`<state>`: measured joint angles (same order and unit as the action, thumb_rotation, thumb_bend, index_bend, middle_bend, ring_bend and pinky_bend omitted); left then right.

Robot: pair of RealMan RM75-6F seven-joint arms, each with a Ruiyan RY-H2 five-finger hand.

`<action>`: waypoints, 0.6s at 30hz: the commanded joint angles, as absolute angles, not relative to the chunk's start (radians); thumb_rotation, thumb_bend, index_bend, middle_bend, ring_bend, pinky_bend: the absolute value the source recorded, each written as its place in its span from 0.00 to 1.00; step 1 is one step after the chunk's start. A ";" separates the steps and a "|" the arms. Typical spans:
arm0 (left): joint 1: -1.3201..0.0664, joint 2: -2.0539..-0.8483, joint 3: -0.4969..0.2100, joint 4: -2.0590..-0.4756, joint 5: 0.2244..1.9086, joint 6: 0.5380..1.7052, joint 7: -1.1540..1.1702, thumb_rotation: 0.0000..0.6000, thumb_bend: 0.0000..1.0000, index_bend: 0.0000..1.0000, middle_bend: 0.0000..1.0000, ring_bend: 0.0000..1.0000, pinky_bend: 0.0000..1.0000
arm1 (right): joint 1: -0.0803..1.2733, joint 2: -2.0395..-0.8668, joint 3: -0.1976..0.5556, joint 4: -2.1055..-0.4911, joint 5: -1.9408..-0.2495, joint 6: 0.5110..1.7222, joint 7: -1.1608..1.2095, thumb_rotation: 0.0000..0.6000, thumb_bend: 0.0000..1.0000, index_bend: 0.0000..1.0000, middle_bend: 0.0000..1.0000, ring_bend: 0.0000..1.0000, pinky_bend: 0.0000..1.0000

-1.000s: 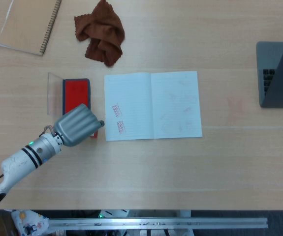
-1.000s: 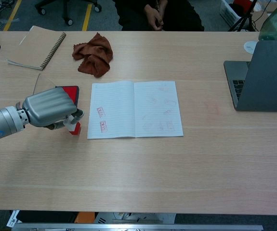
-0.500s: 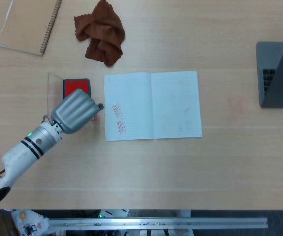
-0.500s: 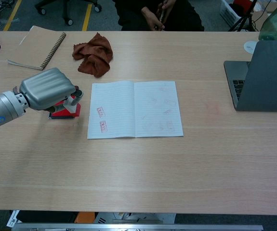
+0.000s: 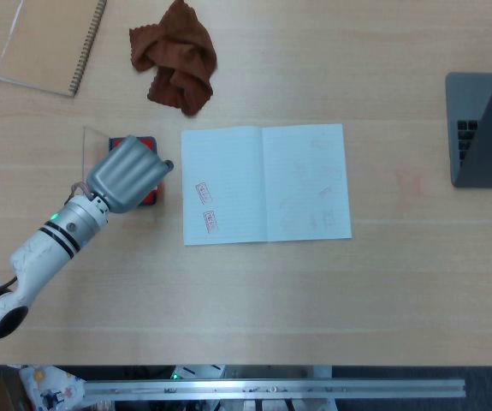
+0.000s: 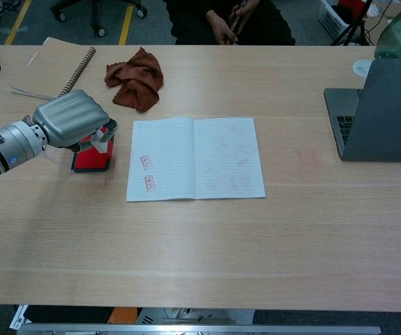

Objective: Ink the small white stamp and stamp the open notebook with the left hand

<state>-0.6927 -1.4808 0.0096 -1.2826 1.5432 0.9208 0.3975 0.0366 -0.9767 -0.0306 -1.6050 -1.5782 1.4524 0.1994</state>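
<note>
Head view: left hand [image 5: 130, 174] curled over red ink pad [image 6: 88, 159], apparently clamped on small white stamp [image 6: 102, 137] mostly hidden beneath, inking step likely underway; open notebook [image 5: 265, 183] beside pad showing 2 red marks, fresh stamping left; right hand unseen.

Pale wooden table [image 6: 207, 244], grey floor [image 6: 151, 21] with yellow lines behind.

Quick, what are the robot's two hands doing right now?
Left hand: holding the small white stamp over the red ink pad.
Right hand: not in view.
</note>
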 commanded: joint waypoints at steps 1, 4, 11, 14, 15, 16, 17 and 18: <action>-0.701 -1.494 0.008 -1.257 1.542 0.914 0.388 1.00 0.33 0.59 1.00 1.00 1.00 | 0.037 -0.977 -0.030 -1.607 -1.577 1.451 0.197 1.00 0.35 0.32 0.38 0.19 0.26; -0.709 -1.503 0.008 -1.234 1.543 0.908 0.375 1.00 0.33 0.59 1.00 1.00 1.00 | 0.037 -0.977 -0.030 -1.609 -1.576 1.449 0.193 1.00 0.35 0.32 0.38 0.19 0.26; -0.721 -1.518 0.021 -1.184 1.559 0.900 0.350 1.00 0.33 0.59 1.00 1.00 1.00 | 0.035 -0.976 -0.030 -1.613 -1.569 1.446 0.187 1.00 0.35 0.32 0.38 0.19 0.26; -0.725 -1.520 0.026 -1.167 1.565 0.900 0.336 1.00 0.33 0.60 1.00 1.00 1.00 | 0.034 -0.976 -0.030 -1.614 -1.567 1.445 0.185 1.00 0.35 0.32 0.38 0.19 0.26; -0.727 -1.520 0.027 -1.162 1.568 0.899 0.333 1.00 0.33 0.60 1.00 1.00 1.00 | 0.033 -0.977 -0.030 -1.614 -1.567 1.445 0.184 1.00 0.35 0.32 0.38 0.19 0.26; -0.729 -1.520 0.029 -1.158 1.569 0.899 0.328 1.00 0.33 0.60 1.00 1.00 1.00 | 0.033 -0.977 -0.030 -1.615 -1.567 1.446 0.183 1.00 0.35 0.32 0.38 0.19 0.26; -0.730 -1.519 0.029 -1.156 1.571 0.899 0.324 1.00 0.33 0.60 1.00 1.00 1.00 | 0.033 -0.977 -0.029 -1.616 -1.567 1.446 0.183 1.00 0.35 0.32 0.38 0.19 0.26; -0.731 -1.517 0.030 -1.154 1.573 0.900 0.321 1.00 0.33 0.60 1.00 1.00 1.00 | 0.033 -0.976 -0.029 -1.616 -1.567 1.445 0.182 1.00 0.35 0.32 0.38 0.19 0.26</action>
